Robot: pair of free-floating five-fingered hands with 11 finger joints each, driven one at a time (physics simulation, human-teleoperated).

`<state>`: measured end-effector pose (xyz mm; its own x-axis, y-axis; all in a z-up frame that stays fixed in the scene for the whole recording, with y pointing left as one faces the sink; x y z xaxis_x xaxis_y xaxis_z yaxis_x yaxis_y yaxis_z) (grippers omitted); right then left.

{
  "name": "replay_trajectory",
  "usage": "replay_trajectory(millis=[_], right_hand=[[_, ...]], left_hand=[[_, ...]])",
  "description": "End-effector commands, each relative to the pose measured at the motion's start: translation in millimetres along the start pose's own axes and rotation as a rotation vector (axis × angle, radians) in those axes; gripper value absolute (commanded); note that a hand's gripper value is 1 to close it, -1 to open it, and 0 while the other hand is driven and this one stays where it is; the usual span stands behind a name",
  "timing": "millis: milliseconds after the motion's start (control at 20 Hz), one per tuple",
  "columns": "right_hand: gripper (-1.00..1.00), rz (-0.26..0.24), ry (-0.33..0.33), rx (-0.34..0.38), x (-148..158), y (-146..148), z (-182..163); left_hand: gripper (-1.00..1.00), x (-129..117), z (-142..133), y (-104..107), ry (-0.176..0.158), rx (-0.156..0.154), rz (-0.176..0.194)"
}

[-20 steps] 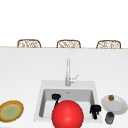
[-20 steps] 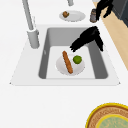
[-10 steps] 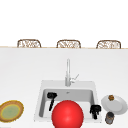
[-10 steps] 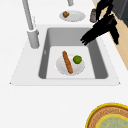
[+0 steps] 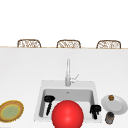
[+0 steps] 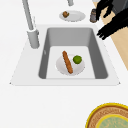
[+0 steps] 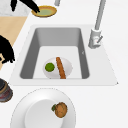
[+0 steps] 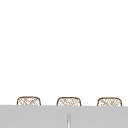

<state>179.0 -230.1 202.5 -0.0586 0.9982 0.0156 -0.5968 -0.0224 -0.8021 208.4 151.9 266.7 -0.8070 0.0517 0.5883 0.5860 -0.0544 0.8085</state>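
Front view puts a large red ball before the sink, covering the middle of the basin floor, so the small plate with its sausage and lime can be read from the side views alone. At the picture's left the left robot hand hangs over the basin's near left part with its fingers pointing down, straight and holding nothing. At the right the right robot hand sits at the basin's near right corner, just beside a dark jar; whether its fingers curl cannot be told from here. In the left side view the two black hands show apart at the upper right and are cut by the frame edge, so which is which is unclear.

Compared with half a second ago, the long dark fingers in the left side view reach less far over the basin and now sit at its rim; the plate and food have not moved.

A white counter carries a white plate bearing a small brown item right of the sink, and a yellow-rimmed plate to its left. A tall faucet stands behind the basin. Three woven chair backs show beyond the counter against a blank white room.
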Motion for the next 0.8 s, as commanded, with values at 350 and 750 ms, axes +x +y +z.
replay_trajectory(millis=[350,750], right_hand=[[0.00,0.000,0.000,0.000,0,0,0],[0.00,0.000,0.000,0.000,0,0,0]], left_hand=[[-1.00,74,-6,-29,0.019,0.013,-0.004],[-1.00,106,0,-47,0.050,0.046,0.000]])
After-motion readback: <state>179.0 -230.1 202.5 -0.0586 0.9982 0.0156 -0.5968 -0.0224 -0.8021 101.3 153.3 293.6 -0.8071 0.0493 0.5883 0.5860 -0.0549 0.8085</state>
